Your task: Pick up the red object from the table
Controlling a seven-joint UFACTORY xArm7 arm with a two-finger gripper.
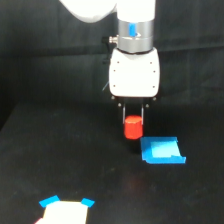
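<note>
The white arm comes straight down from the top of the exterior view, ending in a silver wrist ring with a blue mark and a boxy white housing. Below that housing the gripper [133,120] points down, its two thin dark fingers [124,114] standing either side of the red object [133,128]. That object is a small, short red-orange cylinder, upright, and its top sits right between the fingertips, which press close against its sides. From here the fingers look closed narrowly on it, so the gripper has the cylinder in its grasp.

The cylinder is near the middle of the scene, over the black table [60,160]. I cannot tell whether its base touches the surface or hangs just above it; the tabletop directly beneath is dark and shows only a faint reddish glint.

Just to the right of the cylinder, and slightly nearer, lies a flat bright blue piece [162,150], roughly rectangular, with a paler patch in its middle and a notched lower edge. It does not touch the cylinder.

At the near edge, towards the left, a pale block with blue corners [65,210] sticks into the view, cut off by the bottom of the frame. Behind everything hangs a black curtain [45,55], creased in soft folds.
</note>
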